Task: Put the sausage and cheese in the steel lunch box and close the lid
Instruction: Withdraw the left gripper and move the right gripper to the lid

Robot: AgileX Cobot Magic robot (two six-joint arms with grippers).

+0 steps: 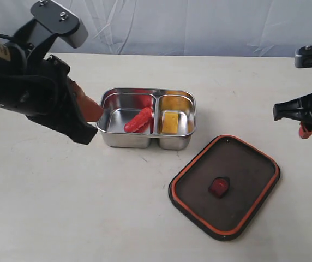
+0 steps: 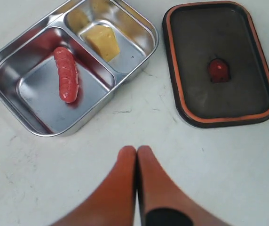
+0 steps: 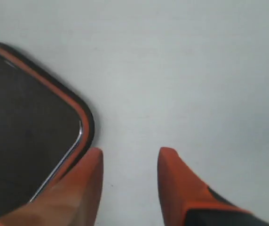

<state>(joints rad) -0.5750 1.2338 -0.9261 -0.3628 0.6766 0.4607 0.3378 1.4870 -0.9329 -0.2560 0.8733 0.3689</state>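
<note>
A: Where has the sausage point(image 1: 138, 120) got to?

B: It lies in the larger compartment of the steel lunch box point(image 1: 145, 143), slantwise on the bottom, with one end towards the divider. The cheese point(image 1: 170, 122) sits in the smaller compartment next door, flat on the bottom.

A: And the lid point(image 1: 243, 180)?

B: Off the box. It lies flat on the counter point(image 1: 63, 213), to the right of the box in the exterior view and nearer the camera, close by but not touching it. Its orange rim shows all the way round, and the small red valve point(image 1: 219, 187) is in the middle.

A: What about the left hand point(image 2: 137, 155)?

B: Closed, with its two orange fingers pressed together at the tips and nothing between them. It hangs beside the box's left end, on the side of the larger compartment. It does not touch the rim.

A: And the right hand point(image 3: 130, 162)?

B: Open, with its fingers point(image 3: 90, 183) apart and nothing held. It is at the right edge of the exterior view, raised above the counter beyond the lid. In its wrist view one finger sits over the lid's rounded corner and the other over bare counter — whether it touches the lid, I cannot tell.
</note>
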